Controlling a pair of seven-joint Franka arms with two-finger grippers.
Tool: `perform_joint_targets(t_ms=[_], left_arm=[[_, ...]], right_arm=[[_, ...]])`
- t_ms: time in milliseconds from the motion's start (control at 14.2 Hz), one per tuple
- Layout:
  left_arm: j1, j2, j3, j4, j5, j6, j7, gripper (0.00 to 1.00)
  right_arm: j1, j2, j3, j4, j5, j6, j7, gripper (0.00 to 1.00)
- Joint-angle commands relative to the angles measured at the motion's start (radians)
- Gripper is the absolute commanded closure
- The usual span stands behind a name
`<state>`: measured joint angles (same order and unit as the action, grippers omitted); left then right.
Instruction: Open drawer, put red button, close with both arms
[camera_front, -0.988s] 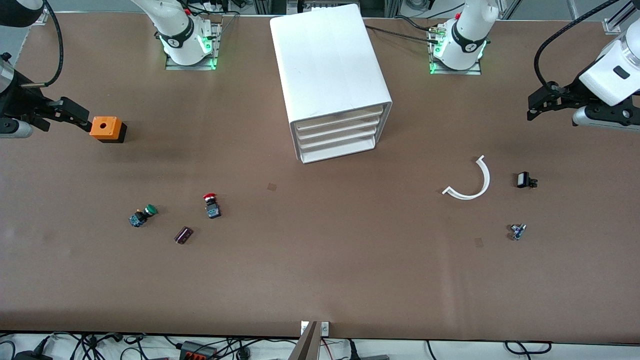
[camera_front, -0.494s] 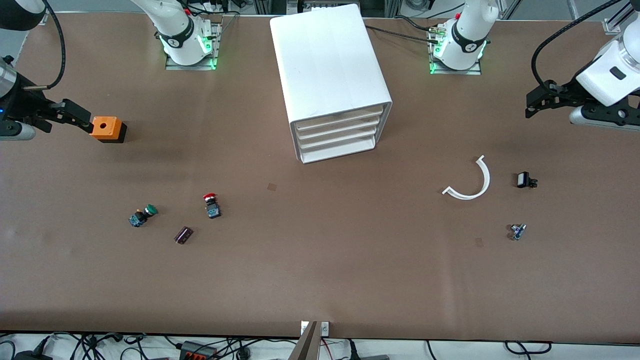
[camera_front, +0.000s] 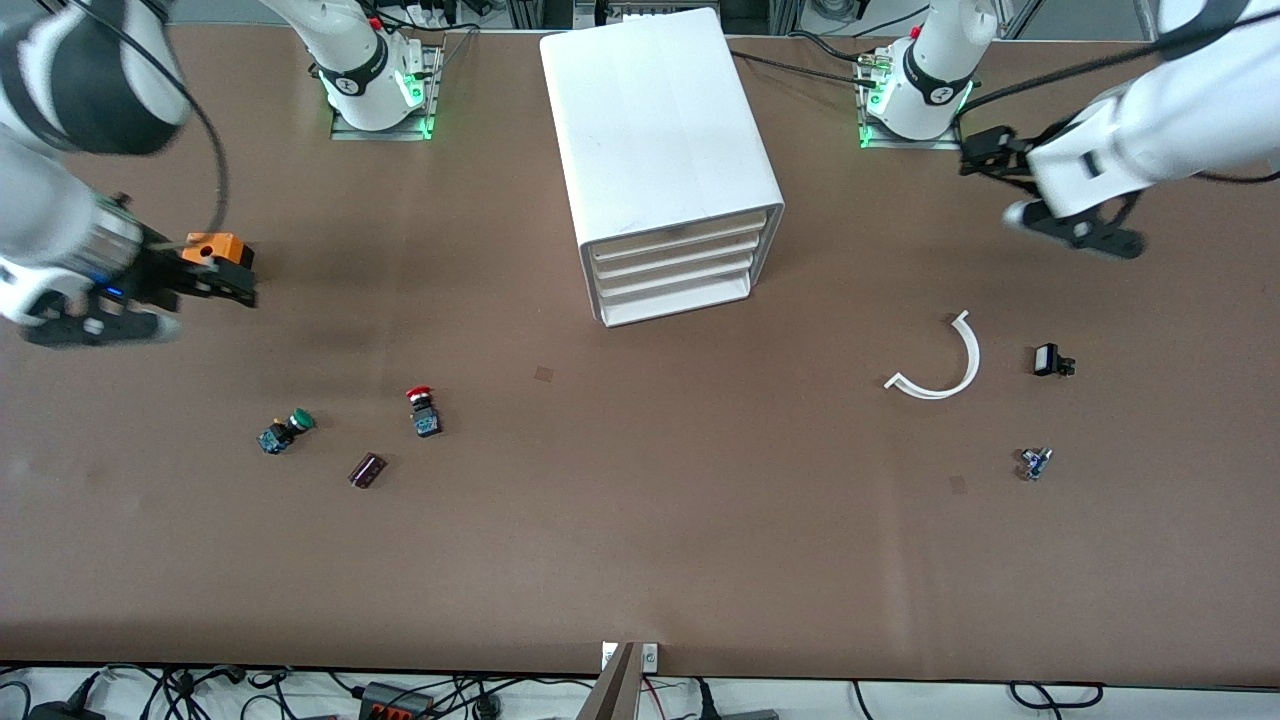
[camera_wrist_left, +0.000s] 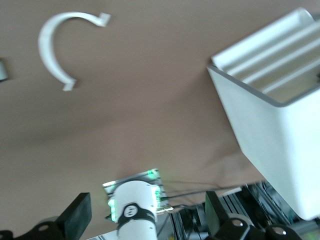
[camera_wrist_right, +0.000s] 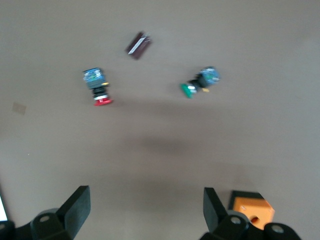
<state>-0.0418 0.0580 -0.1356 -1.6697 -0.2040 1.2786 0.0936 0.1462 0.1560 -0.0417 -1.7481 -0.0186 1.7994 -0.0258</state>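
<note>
Front cam: high, faces my bases, takes in whole table (camera_front: 640, 560). My wrist cams look down, closer in. Left shares the cabinet (camera_wrist_left: 280, 145) w/ front; right shares red button (camera_wrist_right: 98, 89).

The right arm reaches out over its end of the desk, its right end effector (camera_front: 205, 285) held high with fingers (camera_wrist_right: 75, 207) spread wide apart and nothing between them. The left arm extends over its own end, its left end effector (camera_front: 985, 150) up in the air, fingers (camera_wrist_left: 77, 217) likewise parted and empty.
</note>
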Motion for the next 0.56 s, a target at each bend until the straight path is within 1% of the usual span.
perform_joint_targets(t_ms=[0, 71, 212, 282, 353, 494], left_arm=[[0.022, 0.179, -0.006, 0.035, -0.211, 0.017, 0.119, 0.00], [0.039, 0.241, -0.007, 0.031, -0.291, 0.051, 0.189, 0.00], [0.037, 0.342, -0.007, 0.018, -0.404, 0.178, 0.357, 0.00], [0.030, 0.389, -0.007, 0.007, -0.473, 0.246, 0.436, 0.00], [0.027, 0.417, -0.010, -0.017, -0.548, 0.321, 0.484, 0.00], [0.025, 0.427, -0.050, -0.100, -0.676, 0.436, 0.535, 0.00]], right_arm=[[0.058, 0.133, -0.006, 0.105, -0.018, 0.000, 0.009, 0.00], [0.068, 0.190, -0.006, 0.140, -0.009, 0.000, 0.006, 0.00], [0.069, 0.244, -0.004, 0.174, 0.041, 0.015, 0.006, 0.00], [0.076, 0.270, -0.004, 0.186, 0.051, 0.052, 0.003, 0.00], [0.087, 0.304, -0.003, 0.193, 0.058, 0.108, 0.006, 0.00], [0.125, 0.364, -0.004, 0.205, 0.060, 0.200, 0.001, 0.00]])
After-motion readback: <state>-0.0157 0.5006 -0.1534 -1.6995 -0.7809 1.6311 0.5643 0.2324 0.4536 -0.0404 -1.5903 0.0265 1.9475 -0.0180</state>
